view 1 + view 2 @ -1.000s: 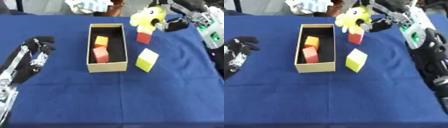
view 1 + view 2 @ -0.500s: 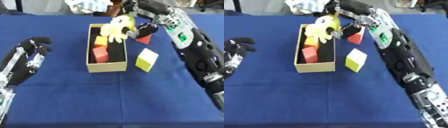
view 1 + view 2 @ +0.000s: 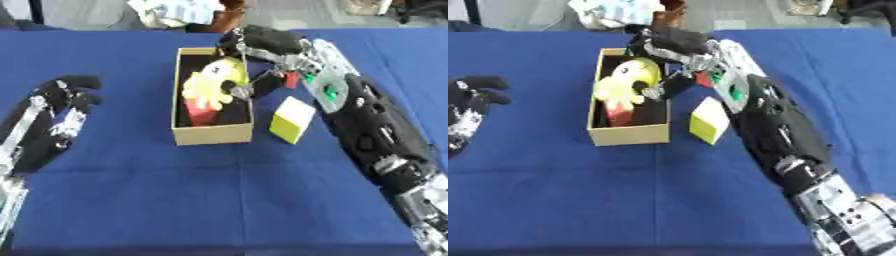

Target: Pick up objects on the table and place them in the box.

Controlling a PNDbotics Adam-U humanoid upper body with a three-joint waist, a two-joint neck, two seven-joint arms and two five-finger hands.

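The yellow toy [image 3: 210, 85] hides the top of the red block [image 3: 200, 114] beneath it.

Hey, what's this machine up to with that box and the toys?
It is tidying things from the blue table into the open cardboard box. Its right hand reaches over the box, holding a yellow plush toy inside it above a red block. A yellow block stands on the table beside the box, and a small red thing shows behind the arm. Its left hand rests open at the left.
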